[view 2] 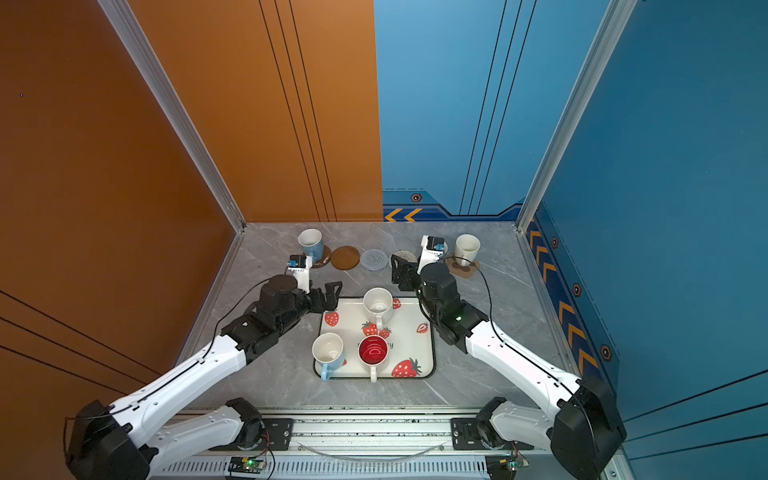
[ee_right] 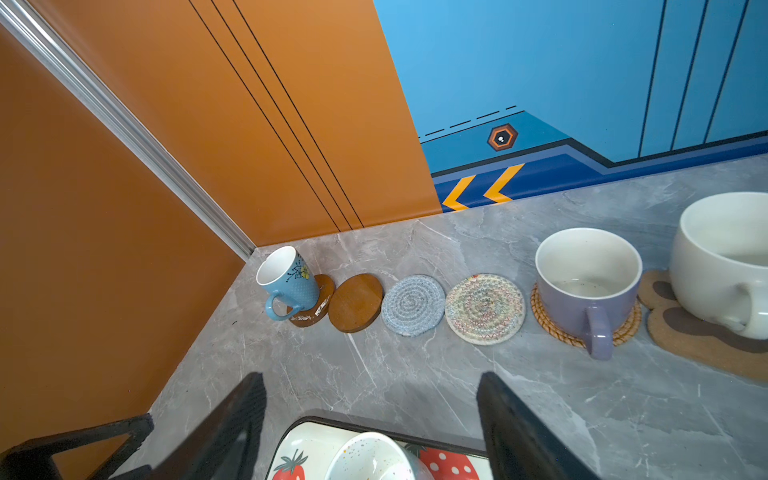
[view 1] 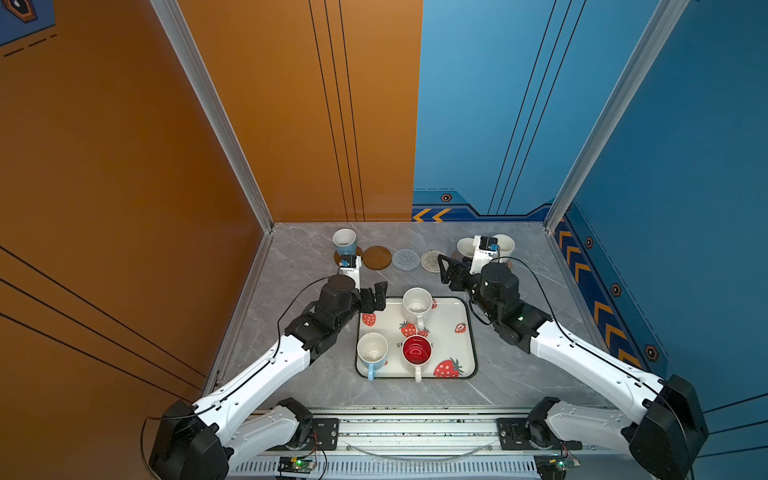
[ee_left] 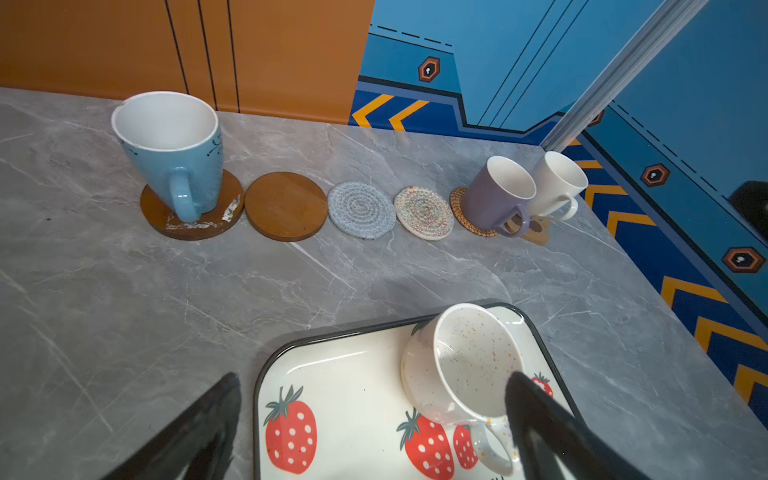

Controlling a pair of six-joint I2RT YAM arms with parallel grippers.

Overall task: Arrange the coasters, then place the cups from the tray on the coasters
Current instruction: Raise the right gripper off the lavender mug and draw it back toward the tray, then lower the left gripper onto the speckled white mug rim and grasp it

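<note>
Grey table [view 1: 519, 374]: L gripper [view 1: 377, 293] open, empty, at tray [view 1: 453, 349] far-left corner; R gripper [view 1: 445, 272] open, empty, near cream coaster [view 1: 432, 261]. 3 cups [view 1: 417, 305] on tray, 3 on coasters [view 1: 377, 257].

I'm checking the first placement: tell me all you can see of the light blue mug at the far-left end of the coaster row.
The light blue mug looks like glazed ceramic, white and empty inside, with a yellow flower on dark twigs printed on its side. It stands mouth-up on a white-scuffed brown disc coaster, handle toward the tray. Nothing else touches it.
</note>
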